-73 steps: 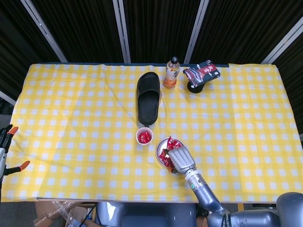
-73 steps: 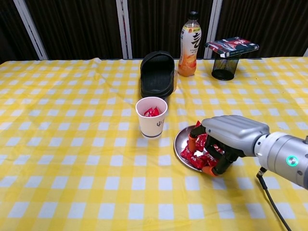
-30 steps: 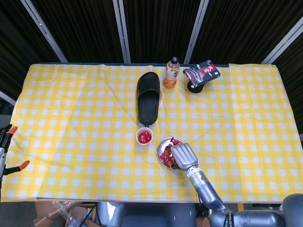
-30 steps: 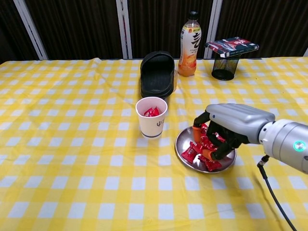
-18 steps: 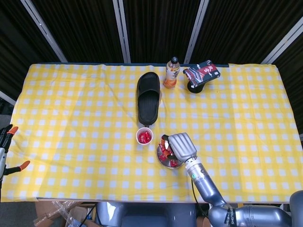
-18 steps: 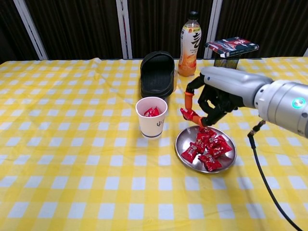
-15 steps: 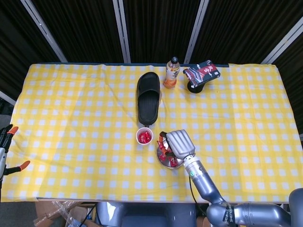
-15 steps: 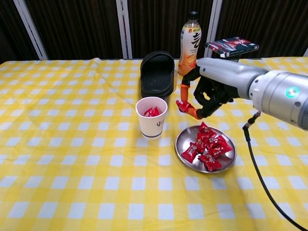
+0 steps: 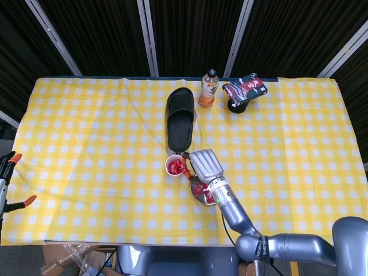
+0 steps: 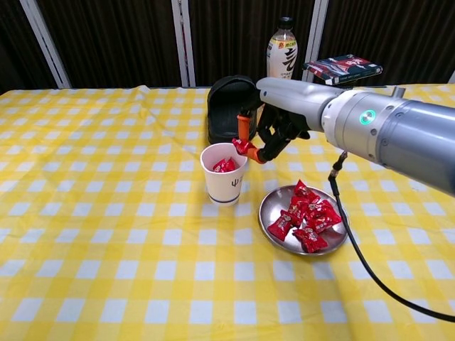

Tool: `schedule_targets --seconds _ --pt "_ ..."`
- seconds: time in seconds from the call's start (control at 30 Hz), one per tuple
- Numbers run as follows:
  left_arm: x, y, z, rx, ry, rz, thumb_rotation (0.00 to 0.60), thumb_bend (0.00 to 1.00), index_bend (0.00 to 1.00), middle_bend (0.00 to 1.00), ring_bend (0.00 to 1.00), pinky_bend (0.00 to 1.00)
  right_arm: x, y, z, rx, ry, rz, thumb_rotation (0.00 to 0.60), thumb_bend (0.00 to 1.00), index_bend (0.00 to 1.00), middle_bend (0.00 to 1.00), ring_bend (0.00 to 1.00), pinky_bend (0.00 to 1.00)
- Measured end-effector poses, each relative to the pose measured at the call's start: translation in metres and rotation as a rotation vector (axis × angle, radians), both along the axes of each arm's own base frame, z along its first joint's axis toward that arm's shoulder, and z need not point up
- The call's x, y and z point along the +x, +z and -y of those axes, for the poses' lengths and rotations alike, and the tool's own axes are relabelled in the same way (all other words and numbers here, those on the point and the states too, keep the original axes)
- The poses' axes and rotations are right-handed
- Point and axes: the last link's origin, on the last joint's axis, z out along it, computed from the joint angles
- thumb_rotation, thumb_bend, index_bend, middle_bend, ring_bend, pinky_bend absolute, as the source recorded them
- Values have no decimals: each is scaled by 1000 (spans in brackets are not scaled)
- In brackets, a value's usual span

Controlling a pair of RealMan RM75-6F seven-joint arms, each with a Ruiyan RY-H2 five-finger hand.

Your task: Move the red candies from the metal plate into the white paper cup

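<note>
The white paper cup (image 10: 224, 176) (image 9: 175, 166) stands mid-table with red candy (image 10: 225, 165) inside. To its right lies the metal plate (image 10: 269, 202) (image 9: 202, 197) with several red candies (image 10: 307, 216). My right hand (image 10: 276, 117) (image 9: 204, 164) hovers just right of the cup's rim and pinches one red candy (image 10: 242, 147) over that rim. In the head view the hand hides part of the plate. My left hand (image 9: 4, 183) shows only at the far left edge of the head view, off the table, fingers spread and holding nothing.
A black slipper (image 10: 232, 108) (image 9: 180, 118) lies behind the cup. Further back stand a drink bottle (image 10: 283, 51) (image 9: 209, 88) and a black mesh pot (image 10: 333, 101) (image 9: 237, 106) with a packet on top. Yellow checked cloth covers the table.
My right hand rose from the plate with a red candy pinched and carried it left, from above the plate to the cup's rim. The left hand stayed still.
</note>
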Motion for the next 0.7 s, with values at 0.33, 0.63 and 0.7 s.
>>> schedule_targets --seconds 0.33,0.63,0.7 --pt "0 1 -1 -2 3 9 600 38 23 0 0 0 8 -16 9 5 -5 -10 600 460 533 818 891 846" --pt "0 1 -1 -2 4 12 600 38 22 0 0 0 18 -22 11 -3 12 -7 600 461 484 818 891 846" --pt "0 1 -1 -2 4 13 600 38 22 0 0 0 18 -23 11 -7 13 -9 600 461 464 818 891 846"
